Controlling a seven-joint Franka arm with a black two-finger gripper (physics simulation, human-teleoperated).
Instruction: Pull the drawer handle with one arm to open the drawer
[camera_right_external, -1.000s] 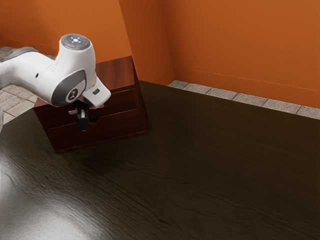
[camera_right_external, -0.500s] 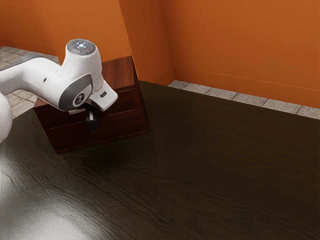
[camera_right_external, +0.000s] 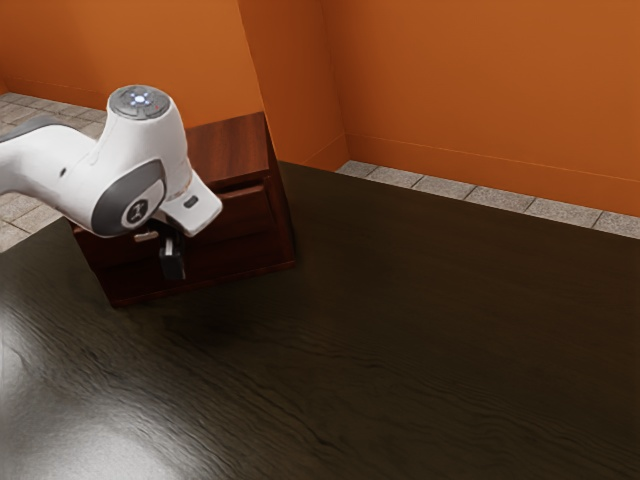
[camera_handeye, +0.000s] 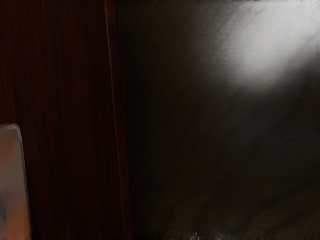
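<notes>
Black two-finger gripper (camera_right_external: 170, 262): left of frame, low against front of dark red-brown wooden drawer cabinet (camera_right_external: 235, 145). Open or closed: cannot tell. Pale drawer handle (camera_right_external: 146, 237): just beside gripper, mostly hidden by white arm (camera_right_external: 120, 180). Wrist view: blurred pale shape (camera_handeye: 10, 185) beside red wood, unidentifiable.

The cabinet (camera_right_external: 235, 145) is reddish-brown, table (camera_right_external: 400, 350) near-black wood-grain, walls (camera_right_external: 480, 80) orange, arm (camera_right_external: 110, 170) white-and-grey, gripper (camera_right_external: 172, 266) seemingly black.
</notes>
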